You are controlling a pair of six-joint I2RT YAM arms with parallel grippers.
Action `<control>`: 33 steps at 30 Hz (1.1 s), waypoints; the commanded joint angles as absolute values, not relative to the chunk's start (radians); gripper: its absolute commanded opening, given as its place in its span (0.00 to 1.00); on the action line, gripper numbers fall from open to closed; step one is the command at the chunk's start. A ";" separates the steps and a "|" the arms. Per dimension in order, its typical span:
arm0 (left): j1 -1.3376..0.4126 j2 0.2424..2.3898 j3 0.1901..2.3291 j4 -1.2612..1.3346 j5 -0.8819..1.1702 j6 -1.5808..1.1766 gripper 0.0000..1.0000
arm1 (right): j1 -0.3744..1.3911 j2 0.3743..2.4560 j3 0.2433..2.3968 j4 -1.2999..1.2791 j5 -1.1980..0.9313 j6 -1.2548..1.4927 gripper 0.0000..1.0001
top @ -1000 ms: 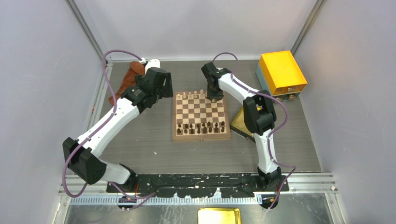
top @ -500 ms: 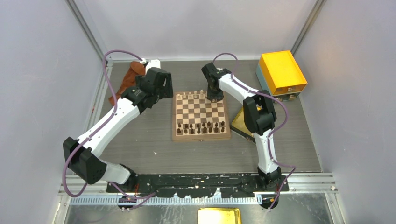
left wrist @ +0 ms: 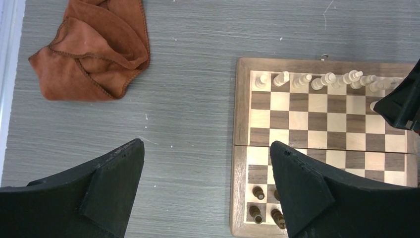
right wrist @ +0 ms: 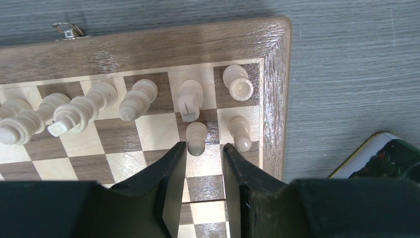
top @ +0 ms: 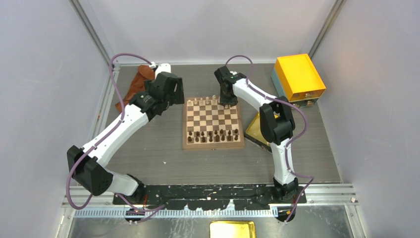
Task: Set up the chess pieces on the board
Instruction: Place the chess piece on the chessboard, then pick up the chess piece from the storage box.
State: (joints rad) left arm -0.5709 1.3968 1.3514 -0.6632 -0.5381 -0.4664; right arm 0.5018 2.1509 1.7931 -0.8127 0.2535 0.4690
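While the cream chess pieces [right wrist: 133,99] are mostly lined up along the 12 o'clock edge of the board [top: 213,145], two cream pawns stand one row in from them at the 1 o'clock corner. That corner is where the right gripper [right wrist: 204,147] hangs, low over the squares. Its fingers [right wrist: 171,173] are apart with a narrow gap between them, and you can see checkered board through that gap. One pawn [right wrist: 196,138] stands upright right at the mouth of the gap, just past the tips, and nothing is clamped on it. The other pawn [right wrist: 241,133] is one square over toward 3 o'clock, in front of the corner rook [right wrist: 237,82].

The dark brown chessmen [top: 213,135] fill the two rows at the board's 6 o'clock side, and the middle rows are bare squares.

The left gripper [left wrist: 206,146] is spread wide, holding nothing, up above the grey table [left wrist: 188,74] off the board's 10 o'clock corner. A crumpled brown cloth [left wrist: 94,49] lies farther out toward 10 o'clock, well apart from the board.

An orange-yellow box [top: 298,77] sits at about 2 o'clock from the board, and a golden-yellow tray [top: 253,130] pokes out just beside the board's 4 o'clock corner, partly hidden under the right arm.
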 commanded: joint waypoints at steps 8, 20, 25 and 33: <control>-0.588 1.381 1.353 -0.615 -0.555 -0.467 0.98 | 0.508 2.018 1.786 -0.787 0.265 0.445 0.39; -0.603 1.376 1.381 -0.643 -0.586 -0.465 1.00 | 0.531 1.788 1.667 -0.798 0.363 0.460 0.46; -0.612 1.380 1.389 -0.653 -0.596 -0.466 1.00 | 0.532 1.632 1.522 -0.787 0.480 0.511 0.53; -0.639 1.414 1.412 -0.660 -0.618 -0.481 0.99 | 0.501 1.473 1.344 -0.814 0.611 0.615 0.71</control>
State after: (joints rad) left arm -0.6247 1.4014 1.3617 -0.6716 -0.5755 -0.4667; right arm 0.5220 1.5360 1.3998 -0.8116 0.5076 0.5362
